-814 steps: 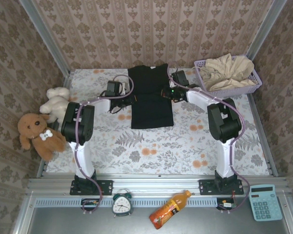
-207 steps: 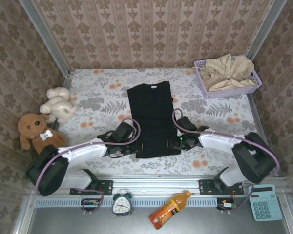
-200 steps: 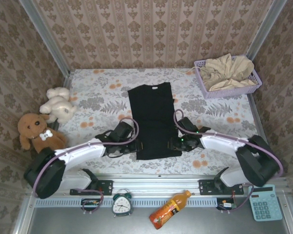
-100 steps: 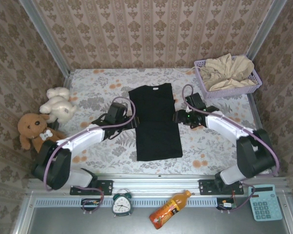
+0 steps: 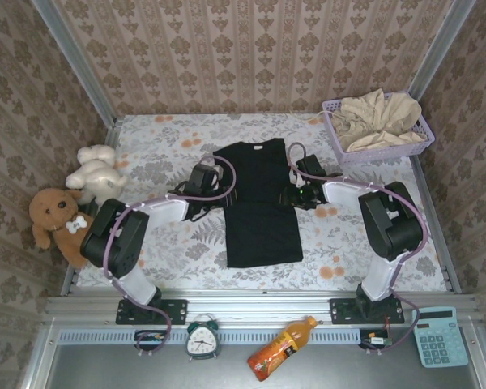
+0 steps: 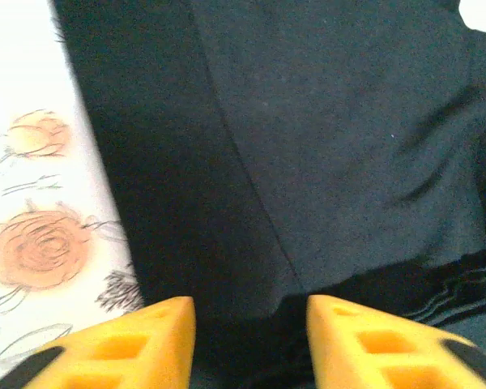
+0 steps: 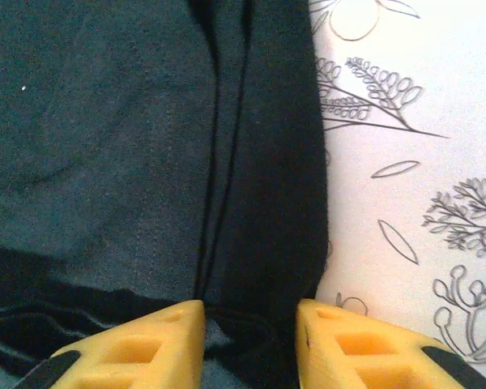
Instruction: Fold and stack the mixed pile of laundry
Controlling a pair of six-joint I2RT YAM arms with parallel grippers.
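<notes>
The black T-shirt (image 5: pixel 259 223) lies folded into a long narrow strip down the middle of the table. My left gripper (image 5: pixel 220 197) is at its left edge about halfway along. My right gripper (image 5: pixel 290 197) is opposite, at the right edge. In the left wrist view the yellow fingers (image 6: pixel 158 348) are closing on dark bunched T-shirt cloth (image 6: pixel 332 146), with the left gripper (image 6: pixel 251 344) over the edge. The right gripper (image 7: pixel 249 344) is likewise closing on a ridge of the T-shirt (image 7: pixel 105 121). The beige-cream garment (image 5: pixel 377 117) sits crumpled in the basket.
The lavender mesh basket (image 5: pixel 381 152) stands at the back right corner. A white plush toy (image 5: pixel 95 172) and a brown one (image 5: pixel 61 219) rest against the left wall. The floral table cover (image 5: pixel 373 235) is bare on both sides of the shirt.
Both grippers dragged the shirt toward the near edge, let go, and moved back up its sides. They now sit further in, closing on the edges at mid-length.
</notes>
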